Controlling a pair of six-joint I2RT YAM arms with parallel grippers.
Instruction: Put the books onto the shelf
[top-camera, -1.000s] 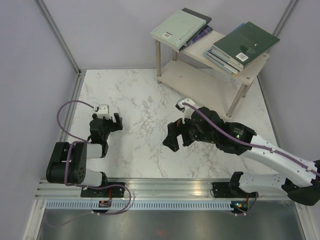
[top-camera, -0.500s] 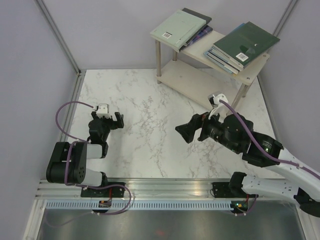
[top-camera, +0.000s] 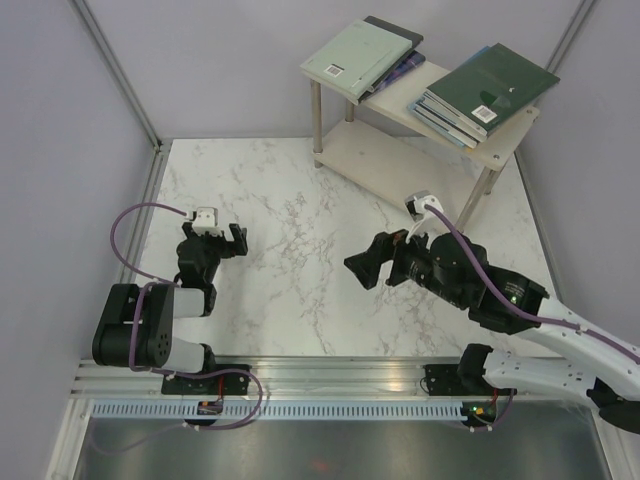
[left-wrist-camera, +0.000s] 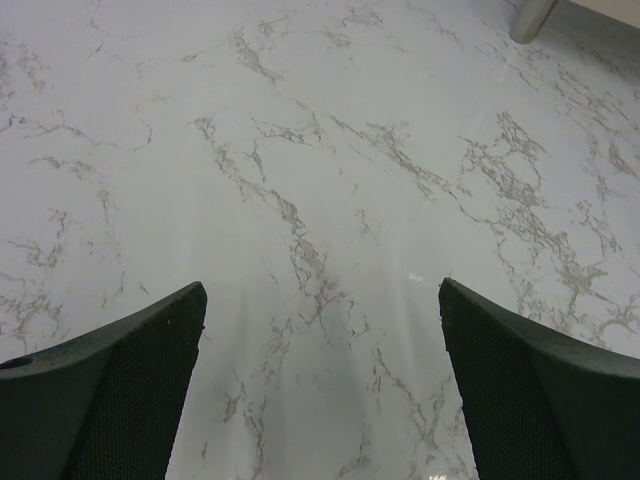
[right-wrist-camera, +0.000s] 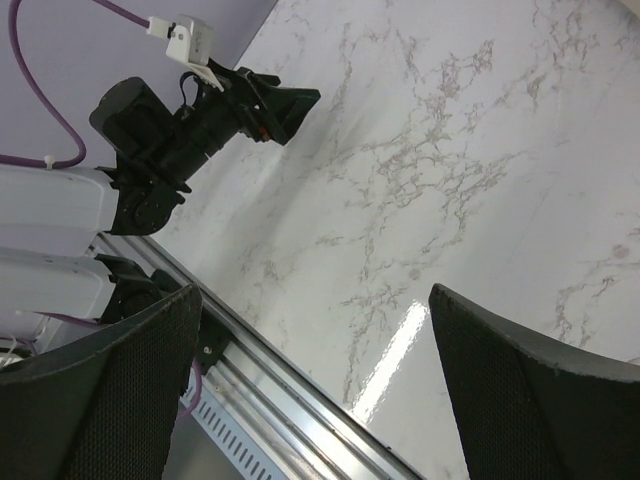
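Note:
The books lie in two stacks on the top board of the shelf (top-camera: 392, 100): one stack with a pale mint cover (top-camera: 356, 55) on top, the other with a dark green cover (top-camera: 492, 82) on top. The shelf's lower board (top-camera: 400, 165) is bare. My left gripper (top-camera: 214, 240) (left-wrist-camera: 320, 290) hangs open over the marble at the left, nothing between its fingers. Open as well, my right gripper (top-camera: 375, 258) (right-wrist-camera: 312, 292) points left above the table, in front of the shelf and apart from it.
A metal shelf leg (left-wrist-camera: 535, 15) shows at the top right of the left wrist view. The left arm (right-wrist-camera: 190, 120) and the table's near aluminium rail (right-wrist-camera: 290, 400) appear in the right wrist view. Grey walls enclose the marble table (top-camera: 290, 200).
The right gripper swung from the table's middle toward the right, nearer the shelf, then edged back left a little. The left gripper has risen slightly and opened a little wider.

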